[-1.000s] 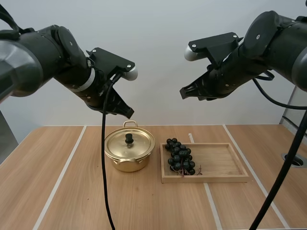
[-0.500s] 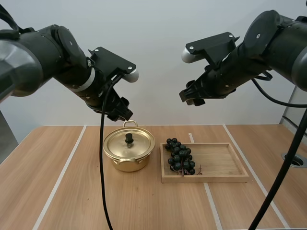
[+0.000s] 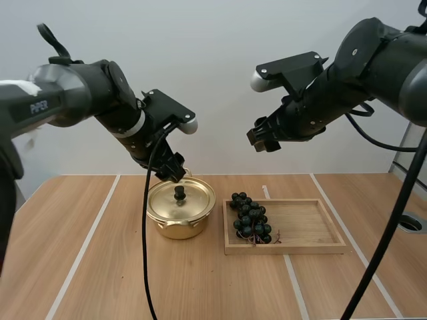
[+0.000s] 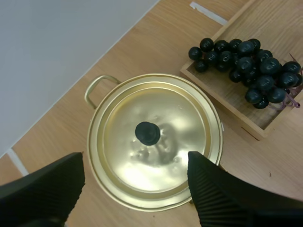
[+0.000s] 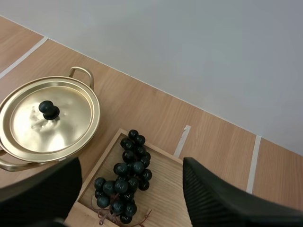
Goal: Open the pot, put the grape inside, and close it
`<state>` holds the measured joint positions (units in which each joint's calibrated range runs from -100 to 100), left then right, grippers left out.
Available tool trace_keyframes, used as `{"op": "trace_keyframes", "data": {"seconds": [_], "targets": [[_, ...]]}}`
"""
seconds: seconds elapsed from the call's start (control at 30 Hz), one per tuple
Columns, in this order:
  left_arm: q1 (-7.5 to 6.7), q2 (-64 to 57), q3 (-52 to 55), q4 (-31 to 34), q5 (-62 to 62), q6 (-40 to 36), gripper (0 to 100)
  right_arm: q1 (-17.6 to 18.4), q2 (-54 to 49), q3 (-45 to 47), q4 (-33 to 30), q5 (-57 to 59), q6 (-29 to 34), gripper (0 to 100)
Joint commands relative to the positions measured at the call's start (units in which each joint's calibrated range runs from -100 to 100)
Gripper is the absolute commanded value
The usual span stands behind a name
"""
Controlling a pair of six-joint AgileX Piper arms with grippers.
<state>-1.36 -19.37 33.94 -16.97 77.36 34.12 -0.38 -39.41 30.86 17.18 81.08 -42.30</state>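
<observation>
On the pale-striped wooden table before a plain wall, the closed pot sits just beside the tray holding the grapes, with the left gripper spread close above its knob and the right gripper spread high over the tray.

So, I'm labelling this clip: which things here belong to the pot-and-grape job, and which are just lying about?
Job: pot, lid, bunch of grapes.
Just there: wooden tray that the grapes lie in.
</observation>
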Motion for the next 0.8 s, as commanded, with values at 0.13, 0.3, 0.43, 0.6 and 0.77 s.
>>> {"op": "trace_keyframes", "data": {"seconds": [0.13, 0.3, 0.43, 0.6, 0.77], "targets": [[-3.04, 6.8, -0.7, 3.0, -8.7, -2.7, 100, -0.1, 2.2, -0.5, 1.4, 2.1, -0.6, 100], [-3.04, 13.1, -4.4, 2.8, -7.3, -4.3, 100, -0.1, 2.3, -0.5, 1.6, 2.1, -0.6, 100], [-3.04, 16.8, -7.5, 2.9, -4.3, -5.1, 100, -0.1, 2.3, -0.5, 1.6, 2.1, -0.6, 100], [-3.04, 20.9, -8.4, 3.0, -3.9, -5.7, 100, -0.1, 2.3, -0.5, 1.7, 2.7, -0.6, 100], [-3.04, 23.8, -8.4, 3.1, -4.3, -6.0, 100, -0.1, 2.3, -0.5, 1.7, 2.8, -0.6, 100]]}}
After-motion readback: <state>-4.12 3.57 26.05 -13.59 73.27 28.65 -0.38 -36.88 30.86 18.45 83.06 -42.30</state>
